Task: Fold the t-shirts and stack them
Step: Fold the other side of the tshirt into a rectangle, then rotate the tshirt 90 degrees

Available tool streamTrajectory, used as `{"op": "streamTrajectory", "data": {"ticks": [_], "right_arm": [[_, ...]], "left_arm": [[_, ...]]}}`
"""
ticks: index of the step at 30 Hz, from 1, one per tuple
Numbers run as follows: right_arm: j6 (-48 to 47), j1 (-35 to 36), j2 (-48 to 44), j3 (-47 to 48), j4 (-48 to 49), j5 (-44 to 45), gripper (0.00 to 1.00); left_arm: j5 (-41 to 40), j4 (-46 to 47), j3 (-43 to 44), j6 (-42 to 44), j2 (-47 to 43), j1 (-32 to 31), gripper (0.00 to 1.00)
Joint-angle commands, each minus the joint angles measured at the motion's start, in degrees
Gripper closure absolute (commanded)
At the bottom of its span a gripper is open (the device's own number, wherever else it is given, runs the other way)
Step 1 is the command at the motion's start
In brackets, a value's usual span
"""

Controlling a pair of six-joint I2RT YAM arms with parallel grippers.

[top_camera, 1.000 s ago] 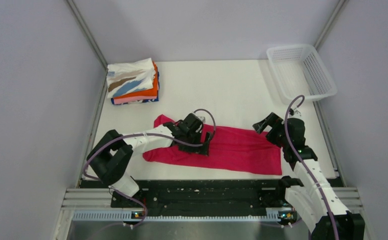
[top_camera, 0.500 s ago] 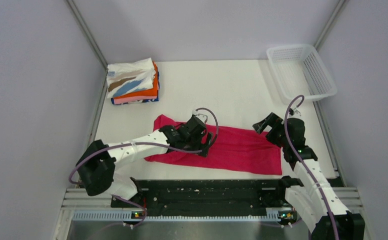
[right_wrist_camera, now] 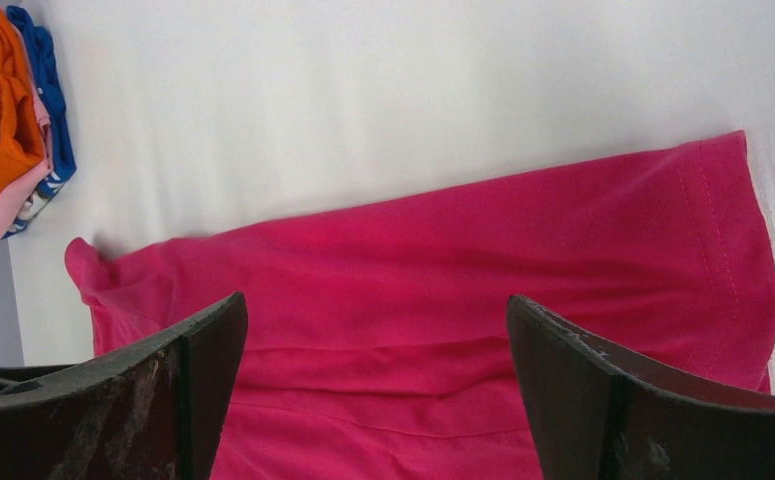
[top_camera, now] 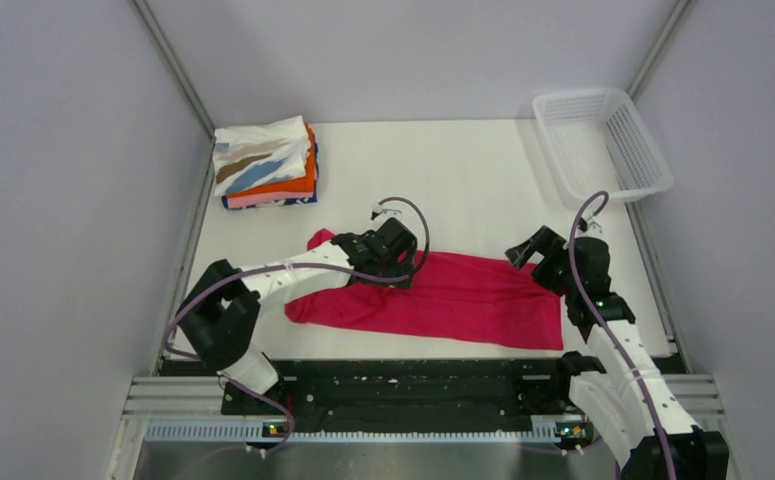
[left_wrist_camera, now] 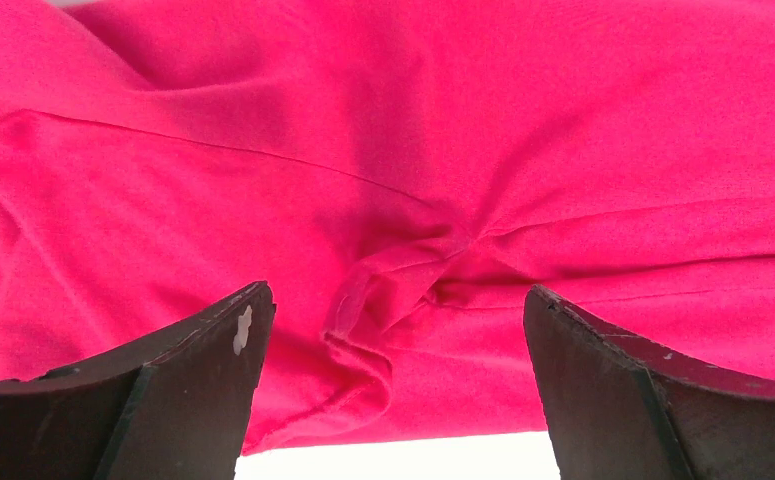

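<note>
The magenta-red t-shirt (top_camera: 473, 300) lies folded into a long band across the near middle of the table. My left gripper (top_camera: 401, 270) is open low over the shirt, left of centre. In the left wrist view the gripper (left_wrist_camera: 395, 292) straddles a small raised wrinkle of the shirt (left_wrist_camera: 463, 130) without holding it. My right gripper (top_camera: 528, 250) is open above the shirt's right end. In the right wrist view the gripper (right_wrist_camera: 375, 300) is empty above the cloth (right_wrist_camera: 463, 260). A stack of folded t-shirts (top_camera: 263, 165), white streaked on top, then orange, pink and dark blue, sits at the far left.
A white mesh basket (top_camera: 603, 140) stands at the far right corner. Metal frame rails run along both sides of the white table (top_camera: 463, 180). The folded stack also shows in the right wrist view (right_wrist_camera: 8, 110).
My left gripper has drawn back from the shirt's near middle toward its far edge, and its arm has swung. The right arm and the shirt have not visibly moved.
</note>
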Motion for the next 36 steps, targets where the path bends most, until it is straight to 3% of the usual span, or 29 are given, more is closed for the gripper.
{"op": "streamTrajectory", "data": {"ticks": [1, 6, 14, 19, 23, 26, 28, 33, 36], "right_arm": [[-1.0, -0.2, -2.0, 0.9, 0.2, 1.4, 0.01], [-1.1, -0.2, -2.4, 0.9, -0.1, 1.8, 0.01], [-1.1, -0.2, -2.2, 0.6, 0.5, 1.7, 0.01], [-1.3, -0.2, -2.5, 0.8, 0.3, 1.5, 0.01], [-2.6, -0.2, -2.2, 1.0, 1.0, -0.5, 0.01], [-2.8, 0.3, -1.3, 0.9, 2.3, -0.5, 0.01], [-3.2, 2.3, 0.3, 0.7, 4.8, -0.4, 0.01], [-6.2, 14.2, 11.5, 4.0, 10.2, 3.4, 0.01], [-6.5, 18.6, 18.4, 5.8, 12.6, 3.9, 0.01]], "left_arm": [[5.0, 0.5, 3.7, -1.9, 4.4, 0.1, 0.01], [17.1, 6.6, 1.6, -0.6, 3.6, 0.0, 0.01], [28.3, 15.6, -3.7, 3.9, 1.1, -3.8, 0.01], [25.6, 11.3, -3.2, 4.7, 0.9, -5.2, 0.01], [24.5, 10.9, -4.1, 4.6, -6.7, -5.1, 0.01], [16.8, 10.8, -6.6, 1.4, -14.3, -4.5, 0.01], [16.9, 13.1, -11.0, -1.4, -18.3, -0.8, 0.01], [27.5, 22.3, -21.4, -9.6, -18.6, 17.9, 0.01], [28.2, 28.6, -22.1, -12.8, -13.5, 20.4, 0.01]]}}
